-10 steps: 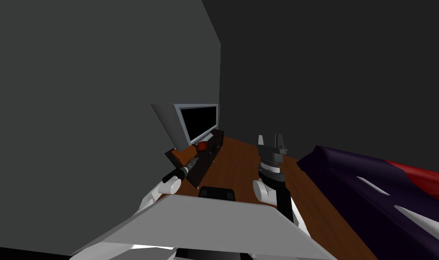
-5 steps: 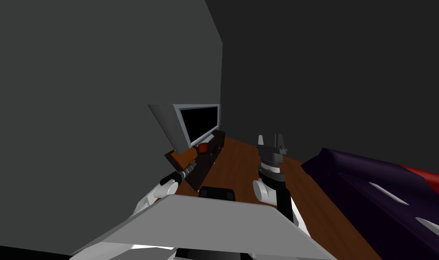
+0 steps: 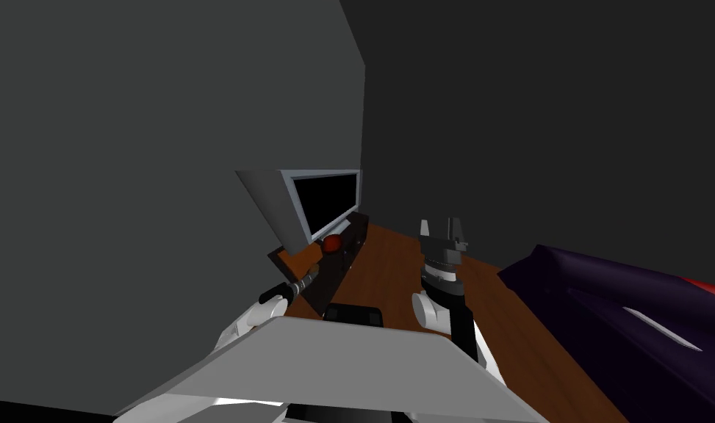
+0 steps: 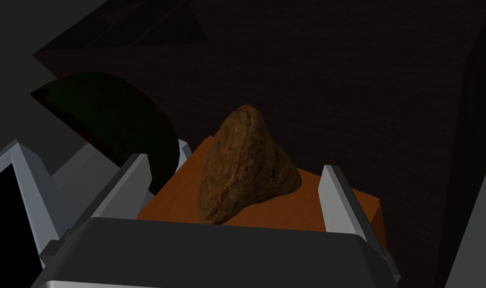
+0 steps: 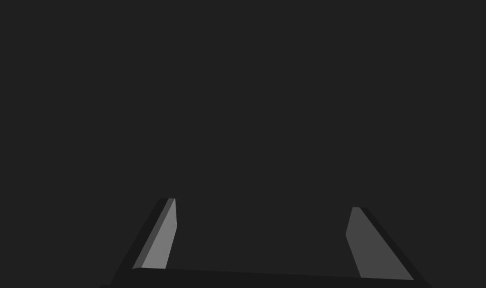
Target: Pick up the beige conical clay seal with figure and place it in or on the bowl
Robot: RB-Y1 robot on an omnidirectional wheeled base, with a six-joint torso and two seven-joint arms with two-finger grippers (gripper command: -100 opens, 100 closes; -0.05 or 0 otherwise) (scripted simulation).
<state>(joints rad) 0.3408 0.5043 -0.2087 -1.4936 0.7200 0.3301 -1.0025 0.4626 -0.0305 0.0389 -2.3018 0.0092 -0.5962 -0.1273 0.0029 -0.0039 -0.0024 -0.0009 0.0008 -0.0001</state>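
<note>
**Seal**: conical, mottled brown, with a rough surface. It stands upright on an orange-brown block on the counter, base down and tip up. It sits between the two fingers of the left end effector, with a clear gap on each side.

**Left end effector**: released, fingers spread wide and touching nothing. In the head view it lies left of centre, reaching over the near end of the counter.

**Bowl**: small, red, just left of centre in the head view. It rests on the counter beyond the left end effector, at the foot of the television.

**Dark rounded form**: sits beyond one left finger, beside the television's grey frame. Whether it is the bowl cannot be told.

**Right end effector**: released, fingers apart and empty. In the head view it is held upright right of centre, above the wooden floor, facing a dark wall.

**Furniture**: low and dark purple, at the lower right of the head view, well apart from the counter.
</note>
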